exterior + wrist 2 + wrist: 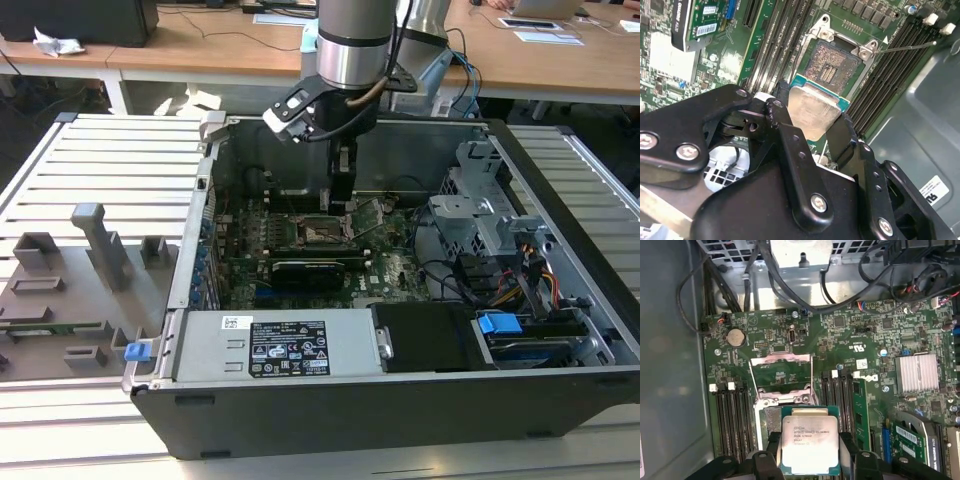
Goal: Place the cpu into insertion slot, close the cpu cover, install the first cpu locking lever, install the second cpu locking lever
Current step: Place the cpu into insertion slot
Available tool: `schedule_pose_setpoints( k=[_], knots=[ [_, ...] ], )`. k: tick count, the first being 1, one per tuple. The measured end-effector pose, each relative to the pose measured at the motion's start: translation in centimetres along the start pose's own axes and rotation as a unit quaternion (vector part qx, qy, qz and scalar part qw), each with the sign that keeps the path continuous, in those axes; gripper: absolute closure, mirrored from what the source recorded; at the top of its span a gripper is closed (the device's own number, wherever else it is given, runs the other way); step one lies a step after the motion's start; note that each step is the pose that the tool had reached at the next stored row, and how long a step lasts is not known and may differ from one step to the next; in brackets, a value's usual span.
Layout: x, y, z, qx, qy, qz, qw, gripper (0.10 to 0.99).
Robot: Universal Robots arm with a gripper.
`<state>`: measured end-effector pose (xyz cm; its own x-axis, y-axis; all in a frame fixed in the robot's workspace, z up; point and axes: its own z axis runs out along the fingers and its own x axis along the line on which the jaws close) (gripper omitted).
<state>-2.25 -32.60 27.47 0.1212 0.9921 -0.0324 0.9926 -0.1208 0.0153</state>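
One arm reaches down into one open computer case (560, 300), which lies on its side on a slatted table (110, 160). On the exterior view's left one grey tray (60, 300) holds several grey fixtures. One grey power supply (275, 345) lies along the near wall of the case.

The green motherboard (840, 340) carries one insertion slot (832, 62), one cpu cover (781, 359), two banks of long memory slots (732, 420), one round coin cell (736, 337) and one finned silver heatsink (916, 372). The slot is bare, its dark contact field uncovered. The cover, seen in the first wrist view, is swung up and open on the far side of the slot. One thin wire lever (905, 48) sticks out free beside the slot in the second wrist view.

There is one cpu (808, 445), and the one gripper (809, 456) holds it. The two black fingers (782, 125) are drawn in only as far as the chip's width and pinch it by two opposite edges, its metal top facing the cameras. The chip hangs level above the board, close over the near edge of the slot and not seated in it. In the exterior view the gripper (340, 203) stands just above the socket at the middle of the board
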Motion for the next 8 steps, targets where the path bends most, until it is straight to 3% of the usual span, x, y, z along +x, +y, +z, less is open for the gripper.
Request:
schedule_pose_setpoints(
  k=[8],
  knots=[
    [0.00,0.03,0.00,0.0010,-0.0044,0.045,0.9990,0.545]
  ],
)
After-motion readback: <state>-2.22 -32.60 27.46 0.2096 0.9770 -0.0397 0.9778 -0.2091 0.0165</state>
